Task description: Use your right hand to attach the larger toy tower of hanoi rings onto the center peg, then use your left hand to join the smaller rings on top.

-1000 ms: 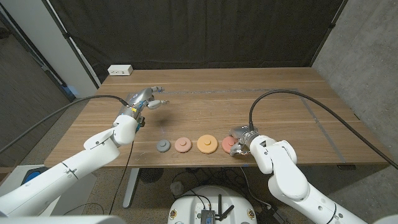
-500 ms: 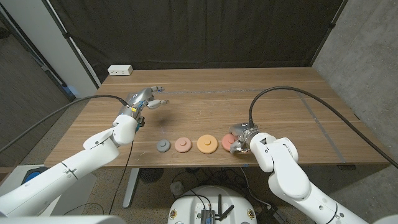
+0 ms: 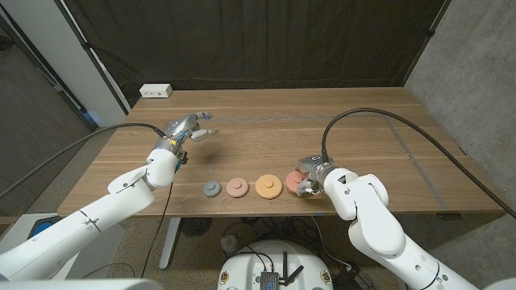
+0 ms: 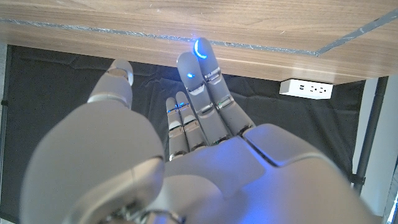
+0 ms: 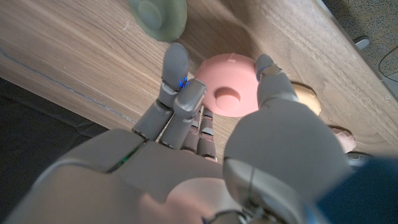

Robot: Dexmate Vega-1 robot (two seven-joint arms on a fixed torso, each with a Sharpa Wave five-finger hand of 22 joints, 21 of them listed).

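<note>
1. Rings lie in a row along the worktop's (image 3: 266,137) near edge: a small grey ring (image 3: 211,189), then a pale pink ring (image 3: 235,187), then a wider orange ring (image 3: 268,187), then a red-pink ring, then a green ring at the right end of the row.
2. The right hand (image 3: 310,182) sits toward that right end, near the front edge, over the red-pink ring.
3. In the right wrist view the right hand (image 5: 205,143) has its fingers (image 5: 176,74) on one side of the red-pink ring (image 5: 229,93) and its thumb on the other. The tips reach the ring's rim, but I cannot tell whether they grasp it or only bracket it.
4. In that same view a green ring (image 5: 157,15) lies on the wood just beyond the fingertips, and the orange ring (image 5: 306,99) shows past the thumb.
5. The left hand (image 3: 187,129) is well apart from the row, toward the worktop's left side and farther back. It is released, fingers spread and grasping nothing.
6. In the left wrist view the left hand (image 4: 186,149) has its fingers extended, with a blue light on one fingertip.
7. A white power strip (image 3: 156,91) lies at the worktop's far left corner.
</note>
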